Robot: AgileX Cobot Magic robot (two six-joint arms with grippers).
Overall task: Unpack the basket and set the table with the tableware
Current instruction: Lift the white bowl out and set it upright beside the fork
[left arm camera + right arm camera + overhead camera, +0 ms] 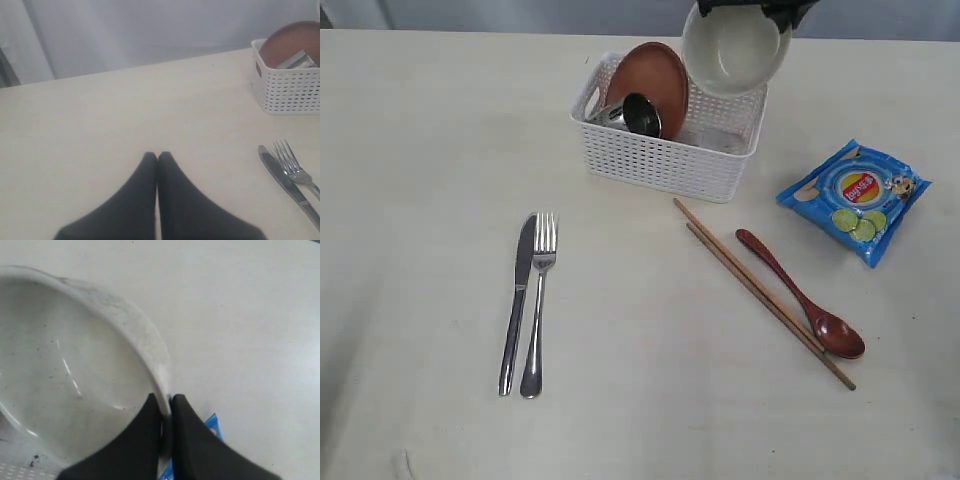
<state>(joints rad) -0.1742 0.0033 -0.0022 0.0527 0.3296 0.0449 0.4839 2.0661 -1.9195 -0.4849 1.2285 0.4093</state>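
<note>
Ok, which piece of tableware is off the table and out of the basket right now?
The off-white bowl: the right gripper pinches its rim, tilted above the basket. The plate and cup sit inside it; the rest lies on the table.

R hand (752,9) mostly off ext. view top; plate (650,72) partly behind cup (638,115)

White lattice basket (665,165), brown plate (645,75), off-white bowl (730,50), blue snack packet (855,195), dark red-brown spoon (786,284)
</note>
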